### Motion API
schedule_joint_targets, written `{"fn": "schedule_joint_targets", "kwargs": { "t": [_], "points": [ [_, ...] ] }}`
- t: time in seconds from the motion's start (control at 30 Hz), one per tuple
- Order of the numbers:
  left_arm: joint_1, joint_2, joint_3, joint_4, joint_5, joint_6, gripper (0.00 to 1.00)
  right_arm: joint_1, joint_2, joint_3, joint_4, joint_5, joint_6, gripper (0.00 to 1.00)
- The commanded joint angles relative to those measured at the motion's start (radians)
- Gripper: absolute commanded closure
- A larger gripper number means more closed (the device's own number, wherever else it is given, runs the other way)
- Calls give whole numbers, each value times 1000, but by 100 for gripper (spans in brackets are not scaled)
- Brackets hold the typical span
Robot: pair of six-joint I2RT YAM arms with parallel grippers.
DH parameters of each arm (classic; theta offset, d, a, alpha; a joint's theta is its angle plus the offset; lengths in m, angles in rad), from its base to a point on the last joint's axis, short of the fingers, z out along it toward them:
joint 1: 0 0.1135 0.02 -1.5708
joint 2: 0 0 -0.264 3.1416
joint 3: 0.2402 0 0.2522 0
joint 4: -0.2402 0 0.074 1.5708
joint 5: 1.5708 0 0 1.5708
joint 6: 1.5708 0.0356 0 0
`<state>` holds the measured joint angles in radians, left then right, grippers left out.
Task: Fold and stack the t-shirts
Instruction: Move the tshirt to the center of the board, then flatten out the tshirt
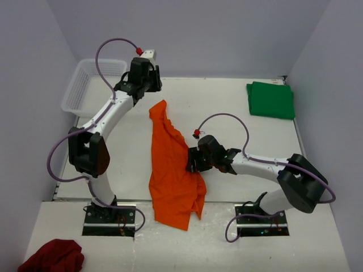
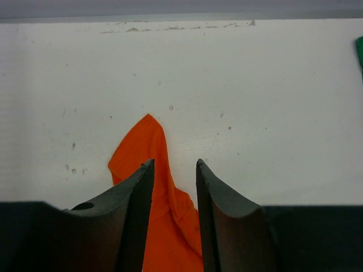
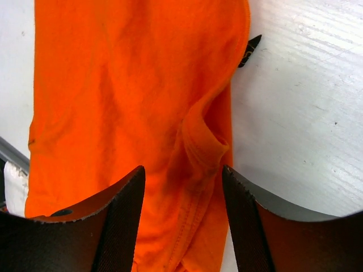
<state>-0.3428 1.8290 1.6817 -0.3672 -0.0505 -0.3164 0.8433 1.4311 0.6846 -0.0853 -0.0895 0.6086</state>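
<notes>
— What is seen from above?
— The orange shirt (image 1: 173,170) is laid rumpled lengthwise mid-surface (image 1: 227,107); the green shirt (image 1: 271,100) is folded at the far right corner. The right hand (image 1: 193,160) is set at the orange shirt's right edge, and the left hand (image 1: 146,85) hovers near its far tip.
— The left wrist?
— The hand is released, and the orange tip is seen between its jaws.
— The right wrist?
— That hand is likewise released, parted over orange cloth.
</notes>
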Motion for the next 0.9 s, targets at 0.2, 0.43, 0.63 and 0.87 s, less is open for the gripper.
{"fn": "schedule_joint_targets", "kwargs": {
  "t": [0.2,0.43,0.63,0.87],
  "points": [
    [-22,-169,-164,57,26,-47,62,0,49,36,62,88,34,52],
    [-50,-295,-272,54,8,-59,62,0,69,44,71,74,40,68],
    [-70,-370,-304,-4,-31,-44,61,0,19,79,12,148,13,100],
    [-91,-482,-462,-32,-133,-98,61,0,-67,481,-312,376,-208,100]
  ]
}}
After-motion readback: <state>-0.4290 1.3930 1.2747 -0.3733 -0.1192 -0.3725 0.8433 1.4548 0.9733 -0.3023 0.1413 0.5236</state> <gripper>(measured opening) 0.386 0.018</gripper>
